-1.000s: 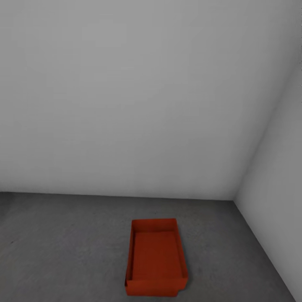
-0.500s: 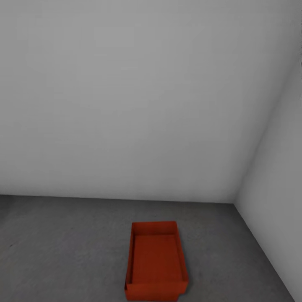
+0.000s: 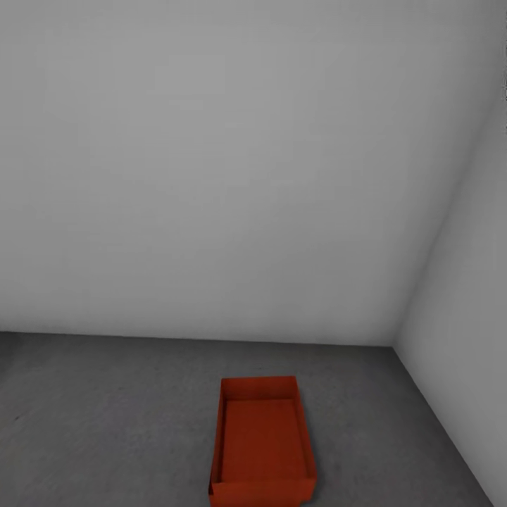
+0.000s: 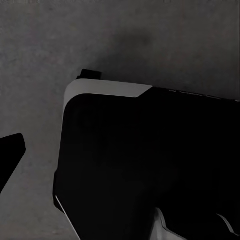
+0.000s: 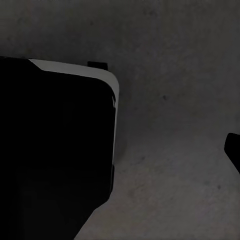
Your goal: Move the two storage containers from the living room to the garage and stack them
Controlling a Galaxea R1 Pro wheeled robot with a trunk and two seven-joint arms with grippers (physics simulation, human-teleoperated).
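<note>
back wall (image 3: 211, 162) grey-white, bare | side wall (image 3: 468, 296) meets it at corner

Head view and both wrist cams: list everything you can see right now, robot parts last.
storage container: one seen, orange-red, open-topped and empty, on the floor near the corner where the walls meet, its near end cut off by the picture's edge.
floor: dark grey mottled concrete, also under both wrist cameras.
walls: two, grey-white, meeting in a corner at the right.
robot base: black body with a light edge, seen in both wrist views over the floor.
gripper fingers: a dark fingertip at the edge of each wrist view; open or shut unclear.
</note>
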